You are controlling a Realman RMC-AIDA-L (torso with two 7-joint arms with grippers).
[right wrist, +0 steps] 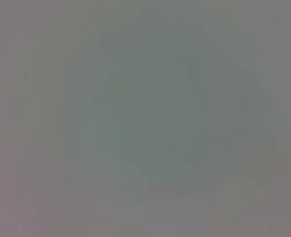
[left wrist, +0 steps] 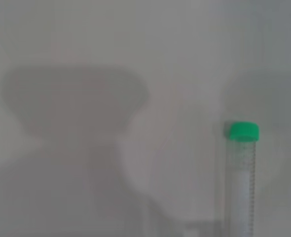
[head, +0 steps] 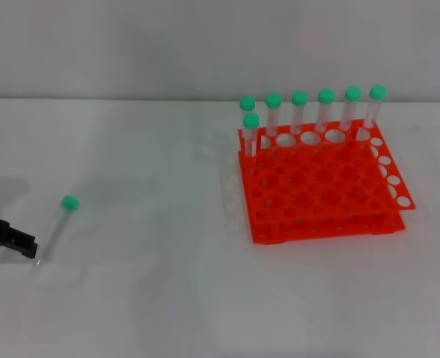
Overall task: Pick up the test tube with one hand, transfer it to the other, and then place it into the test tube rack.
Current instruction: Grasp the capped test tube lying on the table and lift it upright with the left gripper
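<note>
- At the far left edge of the head view, the left gripper [head: 11,242] pokes in low over the white table [head: 168,298]. I cannot tell if it is open or closed.
- Just to its right lies the test tube [head: 54,227], flat on the table, green cap pointing far and thin tip near, right beside the black gripper. I cannot tell if they touch.
- To do this step well, I think the gripper should close around the middle of the tube and lift straight up, so it does not roll away.
- Far to the right stands the test tube rack [head: 321,194], well apart from the lying tube. Seven capped tubes [head: 324,108] stand along its far side.
- The left wrist view shows the tube [left wrist: 241,177] close up but no rack; the head view shows both.
- The right gripper is not seen; its wrist view shows only grey.
</note>
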